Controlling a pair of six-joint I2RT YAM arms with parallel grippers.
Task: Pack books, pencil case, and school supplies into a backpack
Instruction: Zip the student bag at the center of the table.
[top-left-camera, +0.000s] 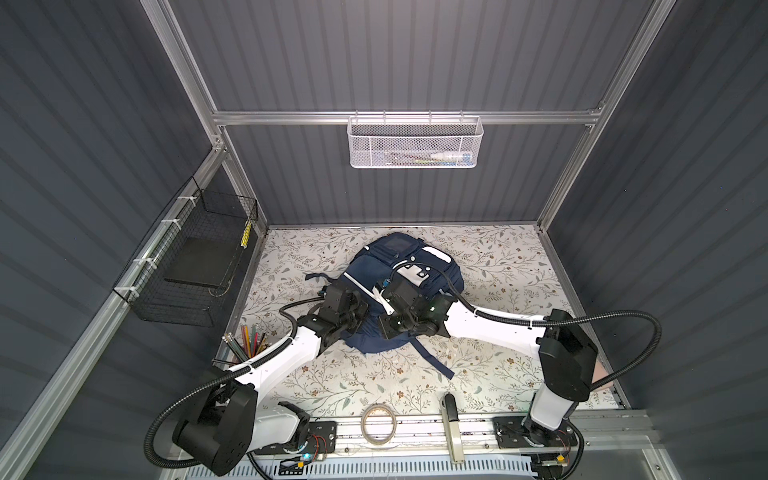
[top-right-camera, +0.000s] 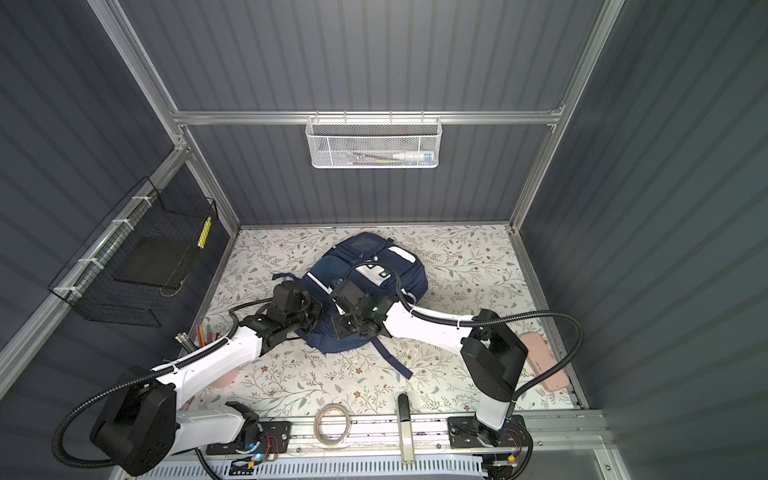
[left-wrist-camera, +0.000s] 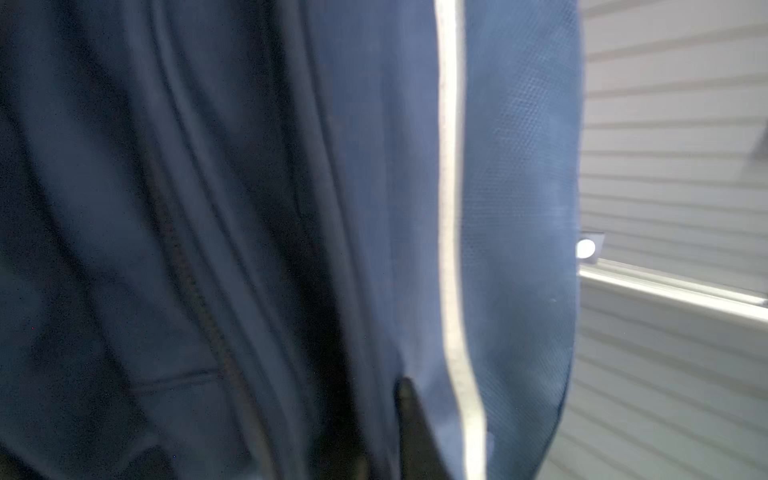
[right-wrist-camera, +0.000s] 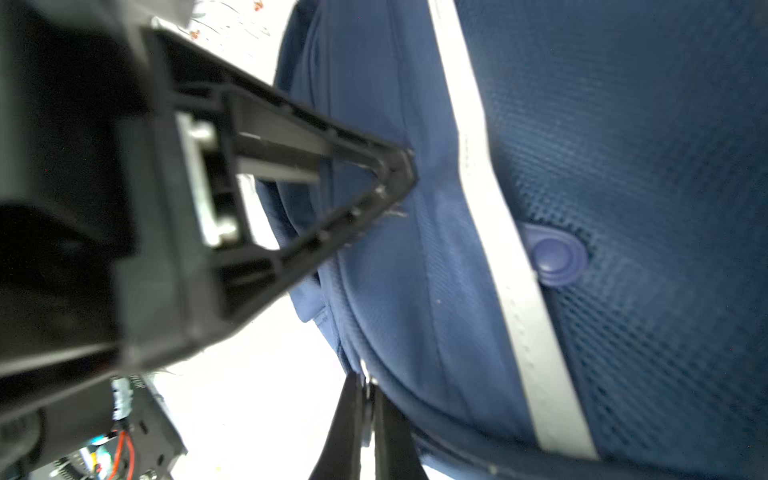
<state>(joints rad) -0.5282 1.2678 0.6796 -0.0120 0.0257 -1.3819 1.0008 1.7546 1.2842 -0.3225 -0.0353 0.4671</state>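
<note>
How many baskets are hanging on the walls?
2. A white mesh basket hangs on the back rail; a black wire basket hangs on the left wall. No others show.

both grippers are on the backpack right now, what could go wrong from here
Both the left gripper and the right gripper are shut on the soft backpack; a pull may drag the whole bag across the table rather than work its zip.
The left arm runs close beside the cup of pencils; a swing could tip it.
A loose strap trails on the table near the right arm and might snag.
</note>
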